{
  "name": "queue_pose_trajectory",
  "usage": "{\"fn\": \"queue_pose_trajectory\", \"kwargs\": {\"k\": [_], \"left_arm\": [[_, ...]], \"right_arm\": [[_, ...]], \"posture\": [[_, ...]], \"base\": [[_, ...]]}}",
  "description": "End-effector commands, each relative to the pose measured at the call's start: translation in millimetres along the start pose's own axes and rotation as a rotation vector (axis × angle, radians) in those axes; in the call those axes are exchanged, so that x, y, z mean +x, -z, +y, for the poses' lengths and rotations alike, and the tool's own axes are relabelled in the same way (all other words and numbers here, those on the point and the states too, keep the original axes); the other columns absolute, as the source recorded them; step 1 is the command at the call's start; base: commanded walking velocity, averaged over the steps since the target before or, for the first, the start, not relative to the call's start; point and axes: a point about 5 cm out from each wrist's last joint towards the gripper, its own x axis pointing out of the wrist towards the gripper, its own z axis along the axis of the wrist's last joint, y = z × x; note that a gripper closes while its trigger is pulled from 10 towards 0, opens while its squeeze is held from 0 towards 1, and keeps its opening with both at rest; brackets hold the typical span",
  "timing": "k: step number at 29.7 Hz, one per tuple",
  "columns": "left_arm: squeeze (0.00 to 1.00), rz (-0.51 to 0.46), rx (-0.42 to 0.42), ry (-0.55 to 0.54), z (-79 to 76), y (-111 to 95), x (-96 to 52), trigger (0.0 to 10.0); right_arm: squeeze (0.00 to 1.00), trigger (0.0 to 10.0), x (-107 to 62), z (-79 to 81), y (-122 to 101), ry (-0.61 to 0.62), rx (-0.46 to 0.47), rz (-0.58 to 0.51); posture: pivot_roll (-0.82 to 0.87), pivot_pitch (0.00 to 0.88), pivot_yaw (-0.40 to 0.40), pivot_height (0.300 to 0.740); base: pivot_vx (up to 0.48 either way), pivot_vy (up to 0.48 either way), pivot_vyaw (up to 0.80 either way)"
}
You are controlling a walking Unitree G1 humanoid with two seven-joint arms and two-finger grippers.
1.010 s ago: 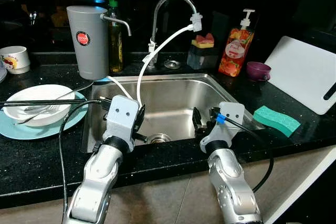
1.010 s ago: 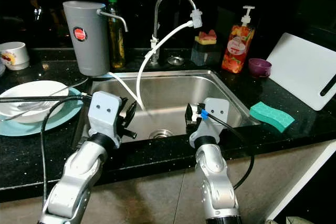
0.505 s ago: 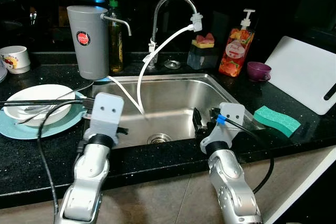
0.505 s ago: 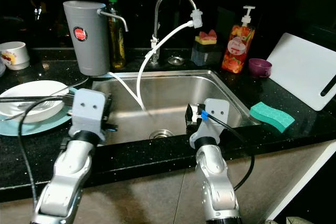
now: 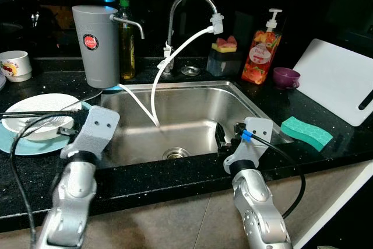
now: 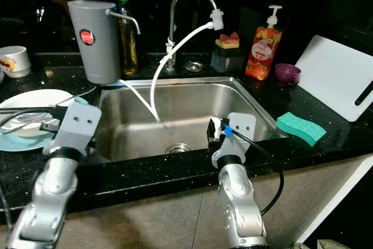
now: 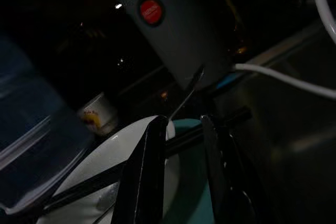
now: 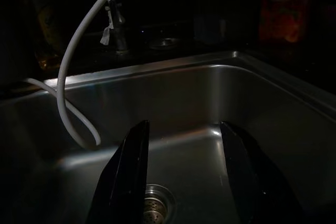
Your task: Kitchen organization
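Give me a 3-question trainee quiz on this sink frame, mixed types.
1. True or false: the green sponge lies inside the sink.
2. Multiple choice: the left gripper is nearest which item? A) purple cup B) white bowl on the teal plate C) white cutting board
3. Fill in: the right gripper hangs over the sink, above the ___.

Key:
1. False; it lies on the black counter to the sink's right.
2. B; black chopsticks rest across that bowl.
3. Drain; its fingers are apart, holding nothing.
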Motion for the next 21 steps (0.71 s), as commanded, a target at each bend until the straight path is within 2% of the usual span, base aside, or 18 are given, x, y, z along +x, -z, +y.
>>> {"fn": "queue_pose_trajectory", "kwargs": {"k": [1,2,3,4,8,11,12,14,21], "left_arm": [[0.08,0.024,0.045,0.091,-7.6,3,-2.4,10.0],[0.17,0.03,0.059,0.127,-7.6,3,-4.4,10.0],[0.17,0.03,0.059,0.127,-7.6,3,-4.4,10.0],[1.0,0.024,0.068,0.134,-7.4,2,-4.6,10.0],[1.0,0.027,0.102,0.15,-7.9,0,-4.0,10.0],[1.0,0.023,0.169,0.153,-5.4,-1,-0.9,10.0],[0.0,0.02,0.189,0.151,-4.0,-1,0.8,10.0],[0.0,0.021,0.252,0.173,-0.6,1,5.2,10.0],[0.0,-0.005,0.374,0.199,7.1,4,12.7,10.0]], "right_arm": [[0.0,10.0,0.2,-2.1,-2,0.011,0.006,-0.005],[0.0,10.0,0.0,-2.3,-2,0.012,0.006,-0.007],[0.0,10.0,0.0,-2.3,-2,0.012,0.006,-0.007],[0.0,10.0,-0.2,-2.6,-3,0.014,0.007,-0.007],[0.0,10.0,-1.2,-2.5,-2,0.014,0.008,-0.005],[0.0,10.0,-1.0,-2.1,-2,0.012,0.008,-0.003],[0.0,10.0,-0.5,-2.0,-2,0.012,0.008,-0.003],[0.0,10.0,0.3,-1.5,-2,0.009,0.008,-0.005],[0.0,10.0,1.2,-0.1,-2,0.006,0.011,-0.005]], "posture": [[0.12,0.096,-0.087,0.74],[0.12,0.096,-0.087,0.74],[0.12,0.096,-0.087,0.74],[0.12,0.096,-0.087,0.74],[0.12,0.097,-0.087,0.74],[0.12,0.097,-0.089,0.74],[0.12,0.095,-0.09,0.74],[0.12,0.095,-0.09,0.74],[0.12,0.093,-0.09,0.74]], "base": [[0.0,0.0,0.0],[0.0,0.0,0.0],[0.0,0.0,0.0],[0.0,0.0,0.0],[0.0,0.0,0.0],[0.0,0.0,0.0],[0.0,0.0,0.0],[0.0,0.0,0.0],[0.0,0.0,0.0]]}}
